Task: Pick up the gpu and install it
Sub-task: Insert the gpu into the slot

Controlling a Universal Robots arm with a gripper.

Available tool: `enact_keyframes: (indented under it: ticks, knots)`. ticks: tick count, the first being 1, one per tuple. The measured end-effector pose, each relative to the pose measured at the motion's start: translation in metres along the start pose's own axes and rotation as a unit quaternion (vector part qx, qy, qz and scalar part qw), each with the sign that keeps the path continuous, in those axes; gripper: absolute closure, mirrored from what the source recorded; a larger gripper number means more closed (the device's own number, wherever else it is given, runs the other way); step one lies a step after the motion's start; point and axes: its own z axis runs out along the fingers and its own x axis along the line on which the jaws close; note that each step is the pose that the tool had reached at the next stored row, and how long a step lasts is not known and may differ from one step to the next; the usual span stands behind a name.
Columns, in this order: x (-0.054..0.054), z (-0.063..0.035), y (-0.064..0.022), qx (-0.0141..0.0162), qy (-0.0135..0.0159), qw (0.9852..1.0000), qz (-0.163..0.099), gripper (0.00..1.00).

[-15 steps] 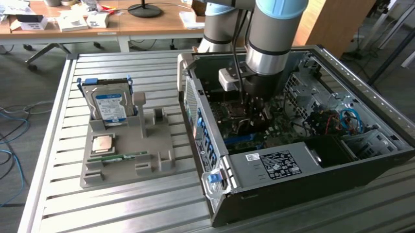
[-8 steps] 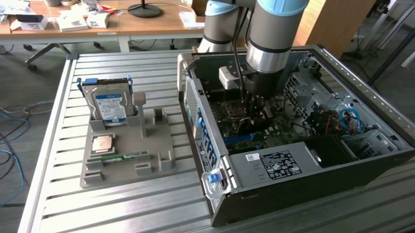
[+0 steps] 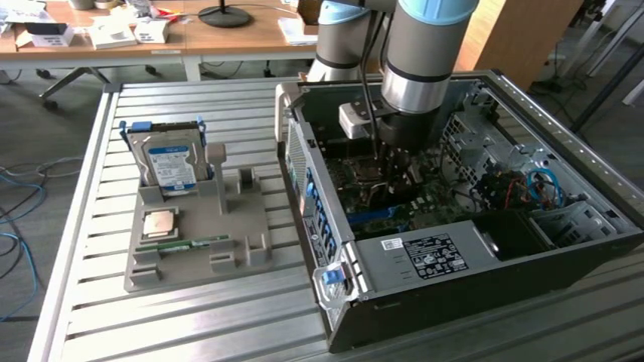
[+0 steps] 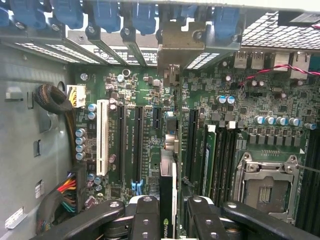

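Note:
The gpu (image 4: 167, 195) appears edge-on in the wrist view as a thin dark card with a logo on its rim, clamped between my two black fingers (image 4: 147, 220). My gripper (image 4: 169, 222) is shut on it. The card's silver bracket (image 4: 182, 42) stands against the rear slot openings of the case. The card hangs over the green motherboard (image 4: 125, 90), in line with the black expansion slots (image 4: 138, 145); whether it touches a slot I cannot tell. In the exterior view my gripper (image 3: 397, 170) reaches down inside the open computer case (image 3: 443, 302).
A grey fixture tray (image 3: 191, 256) on the slatted table to the exterior view's left holds a hard drive (image 3: 171, 162) with a blue-white label, a processor chip (image 3: 161, 224) and a green memory stick (image 3: 181, 243). Case walls, cables (image 4: 67, 192) and the processor socket (image 4: 265, 190) surround the card.

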Motion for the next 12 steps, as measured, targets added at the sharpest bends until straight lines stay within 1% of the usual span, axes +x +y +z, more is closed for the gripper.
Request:
enact_keyframes:
  ticks: [4,8,12]
  knots:
    - [0.0,-0.0001,0.0008,-0.0001,0.0001,1.0,0.002,0.74]
    - [0.0,0.0,0.0009,-0.0004,0.0021,0.9996,0.027,0.74]
    - [0.0,0.0,0.0009,-0.0004,0.0024,0.9996,0.029,0.74]
